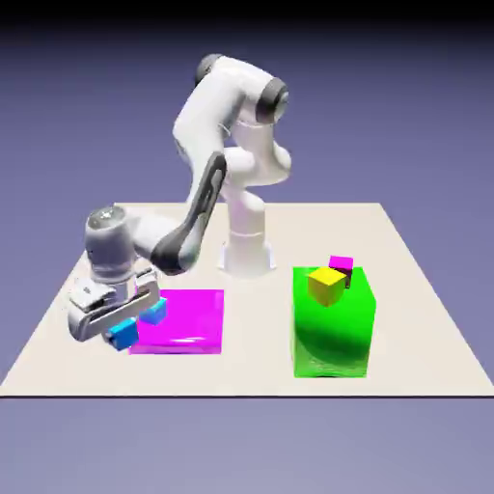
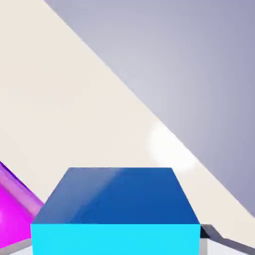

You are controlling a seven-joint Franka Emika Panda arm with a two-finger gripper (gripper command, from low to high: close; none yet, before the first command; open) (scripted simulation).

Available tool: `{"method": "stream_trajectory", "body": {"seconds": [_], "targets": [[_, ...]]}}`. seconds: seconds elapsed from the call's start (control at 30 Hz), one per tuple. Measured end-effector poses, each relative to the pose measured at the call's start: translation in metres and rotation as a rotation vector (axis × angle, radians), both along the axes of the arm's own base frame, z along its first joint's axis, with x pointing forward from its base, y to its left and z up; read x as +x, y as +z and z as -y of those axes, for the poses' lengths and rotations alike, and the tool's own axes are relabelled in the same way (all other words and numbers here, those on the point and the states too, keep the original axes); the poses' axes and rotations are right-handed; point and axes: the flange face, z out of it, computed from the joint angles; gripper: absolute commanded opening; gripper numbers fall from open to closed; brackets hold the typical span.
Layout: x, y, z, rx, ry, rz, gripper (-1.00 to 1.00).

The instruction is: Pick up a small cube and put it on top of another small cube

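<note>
Sitting nearest in the exterior view, the small cube (image 1: 123, 334) is held clamped in the pincer (image 1: 125, 328) above the table beside the magenta block (image 1: 183, 323). Filling the hand view's bottom, the small cube (image 2: 117, 211) is being gripped between the fingertips.

The surface (image 1: 425, 318) lies bare along the near edge and down the exterior view's right margin, giving wide passage there. At the exterior view's left the flat magenta block (image 1: 188, 323) takes up the ground beside the gripper (image 1: 114, 323), low enough to cross above. A second small blue cube (image 1: 154, 310) sits at that block's edge, just beside the hand and crowding it. Right of the middle the tall green block (image 1: 333, 323) stands as the highest obstacle (a yellow cube (image 1: 326, 284) and a magenta cube (image 1: 342, 262) on top raise it further). Between the two large blocks runs an open lane. The robot's base (image 1: 247, 253) closes the far middle.
</note>
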Motion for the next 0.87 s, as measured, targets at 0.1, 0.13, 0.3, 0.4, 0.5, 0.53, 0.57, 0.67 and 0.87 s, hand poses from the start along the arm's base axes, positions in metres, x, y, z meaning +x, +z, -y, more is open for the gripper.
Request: {"method": "stream_trajectory", "body": {"seconds": [0.1,0.13,0.3,0.4,0.5,0.53,0.57,0.67,0.87], "targets": [[0.013,0.033,-0.087,0.038,0.128,-0.009,-1.00],[0.013,0.045,-0.116,0.044,0.171,-0.012,-1.00],[-0.010,0.113,-0.256,0.033,0.399,-0.015,-1.00],[-0.045,0.156,-0.329,-0.006,0.529,-0.001,-1.00],[-0.088,0.198,-0.379,-0.067,0.624,0.029,-1.00],[-0.105,0.212,-0.397,-0.092,0.660,0.043,-1.00],[-0.118,0.206,-0.411,-0.127,0.694,0.038,-1.00],[-0.120,0.181,-0.413,-0.141,0.704,0.029,-1.00],[-0.120,0.129,-0.405,-0.142,0.704,0.030,1.00]]}}
